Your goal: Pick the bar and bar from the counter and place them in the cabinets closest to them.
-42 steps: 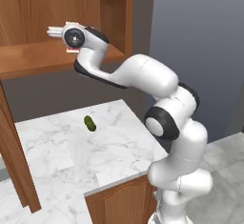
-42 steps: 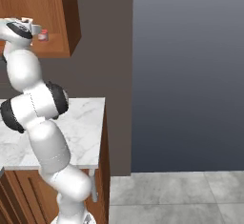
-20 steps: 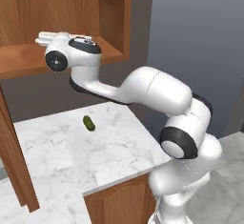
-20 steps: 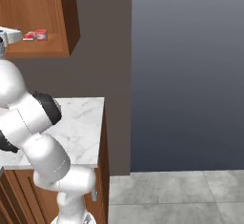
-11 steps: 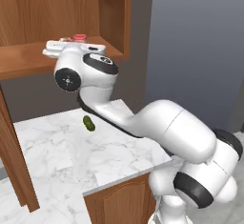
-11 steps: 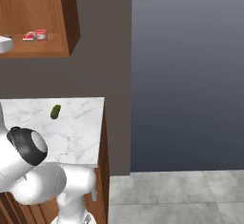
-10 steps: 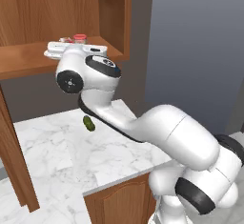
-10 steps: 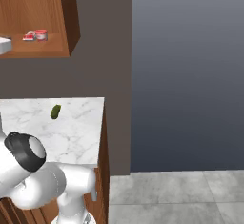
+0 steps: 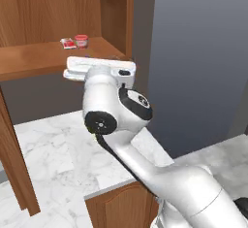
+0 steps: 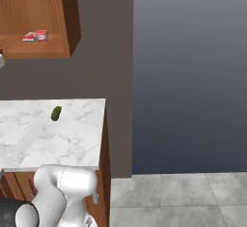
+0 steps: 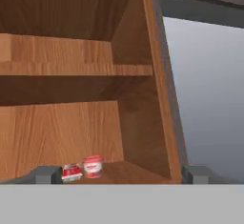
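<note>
Hand view looks straight into the brown wood-grain wall cabinet [image 11: 71,123], and there on its plain shelf lies the small white wrapped bar with a red patch [image 11: 72,172], just beside the little red jar [image 11: 93,166]. The two-finger gripper [image 11: 121,175] has its jaws spread wide, one dark tip at each side of the view, with nothing between them.

A couple of seconds ago the hand was reaching in at the shelf edge; since then the white arm has swung back and drawn clear of the opening, so the bar sits on its own, well apart from the fingers (that reads to me as a finished delivery). From the left base view the bar [image 9: 68,42] and jar [image 9: 81,40] show side by side on the shelf, above the hand.

On the white marble counter with grey veins [image 10: 29,139] only a green pickle-like oval [image 10: 56,113] catches my eye; I cannot spot the tan bar, so that one probably comes next.
</note>
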Controlling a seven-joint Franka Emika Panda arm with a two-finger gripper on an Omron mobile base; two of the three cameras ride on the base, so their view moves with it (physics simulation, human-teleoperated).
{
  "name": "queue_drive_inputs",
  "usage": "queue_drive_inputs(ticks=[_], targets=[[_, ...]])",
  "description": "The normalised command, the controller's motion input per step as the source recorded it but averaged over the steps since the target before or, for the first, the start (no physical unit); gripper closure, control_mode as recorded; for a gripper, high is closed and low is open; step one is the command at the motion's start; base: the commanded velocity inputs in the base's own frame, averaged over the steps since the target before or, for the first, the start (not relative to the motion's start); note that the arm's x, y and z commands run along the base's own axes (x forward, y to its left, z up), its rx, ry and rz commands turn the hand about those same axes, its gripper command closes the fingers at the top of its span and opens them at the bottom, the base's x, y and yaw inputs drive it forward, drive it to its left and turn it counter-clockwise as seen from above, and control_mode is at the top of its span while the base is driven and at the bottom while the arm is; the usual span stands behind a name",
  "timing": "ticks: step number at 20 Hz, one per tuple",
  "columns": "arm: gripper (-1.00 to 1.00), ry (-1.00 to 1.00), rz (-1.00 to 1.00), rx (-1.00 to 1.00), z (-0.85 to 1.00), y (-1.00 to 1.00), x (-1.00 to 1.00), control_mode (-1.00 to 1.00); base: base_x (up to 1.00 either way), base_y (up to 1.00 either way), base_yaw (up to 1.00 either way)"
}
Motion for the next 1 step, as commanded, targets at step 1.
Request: queue_drive_inputs(ticks=[1], targets=[[-1.00,-0.23,0.00,0.09,0.00,-0.51,-1.00,-1.00,0.00,0.00,0.00]])
